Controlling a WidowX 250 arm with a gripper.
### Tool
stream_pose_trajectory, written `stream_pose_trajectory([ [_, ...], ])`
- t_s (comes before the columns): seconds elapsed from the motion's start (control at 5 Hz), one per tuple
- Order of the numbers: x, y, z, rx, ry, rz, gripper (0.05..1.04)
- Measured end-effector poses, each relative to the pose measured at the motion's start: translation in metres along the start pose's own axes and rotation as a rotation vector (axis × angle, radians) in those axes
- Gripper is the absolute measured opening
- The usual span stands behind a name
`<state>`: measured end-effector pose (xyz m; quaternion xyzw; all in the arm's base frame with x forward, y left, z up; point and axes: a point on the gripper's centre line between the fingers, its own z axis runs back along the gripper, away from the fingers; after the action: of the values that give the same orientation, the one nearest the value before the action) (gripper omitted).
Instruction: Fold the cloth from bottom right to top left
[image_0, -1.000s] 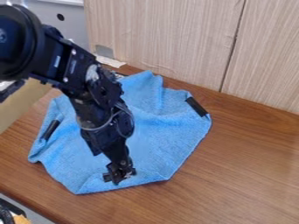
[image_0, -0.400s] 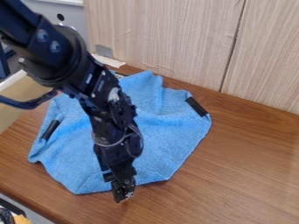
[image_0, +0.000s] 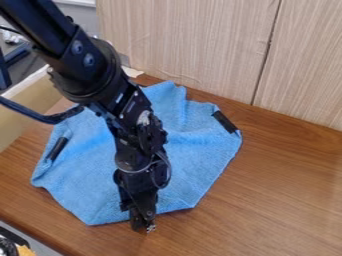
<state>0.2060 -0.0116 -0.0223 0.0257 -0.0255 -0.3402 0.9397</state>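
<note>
Blue, soft-napped fabric makes up the cloth (image_0: 200, 155), lying left of centre on the wooden counter (image_0: 280, 195), between its back edge and its near left edge. From where I stand, the gripper (image_0: 143, 228) hangs at the cloth's lower margin, its tips just past the hem on the counter side. Jaws: I cannot tell whether they are spread, pressed together or pinching the hem.

Step in hand, as I judge it: securing the lower margin for the fold. The blunt corner to the right of the gripper looks the better place for a diagonal fold. Recommended: straddle the hem low, close on a narrow bite of fabric, check the hold with a slight lift, then carry it in a low arc towards the top left. Lower it before letting go, so the flap lands flat. Hazards: pressing too hard on the counter, missing so thin an edge, or dragging the whole cloth along.

Materials: the weave appears fine and limp, with raised folds along the top and an irregular, many-sided outline. Two dark, straight strips (image_0: 225, 121) (image_0: 57, 148) lie at its sides. The counter shows brown grain; behind stands pale, finely streaked panelling (image_0: 187, 45).
</note>
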Motion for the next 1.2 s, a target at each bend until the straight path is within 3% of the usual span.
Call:
stream_pose_trajectory([
  [0.2, 0.001, 0.001, 0.0, 0.009, 0.003, 0.007, 0.388],
  [0.4, 0.001, 0.002, 0.0, 0.014, 0.009, 0.018, 0.211],
  [0.6, -0.002, 0.001, 0.006, 0.024, 0.012, 0.021, 0.11],
  [0.8, 0.002, 0.002, 0.026, 0.042, -0.041, 0.024, 0.087],
  [1.2, 0.019, 0.043, 0.081, 0.069, -0.158, 0.139, 0.086],
])
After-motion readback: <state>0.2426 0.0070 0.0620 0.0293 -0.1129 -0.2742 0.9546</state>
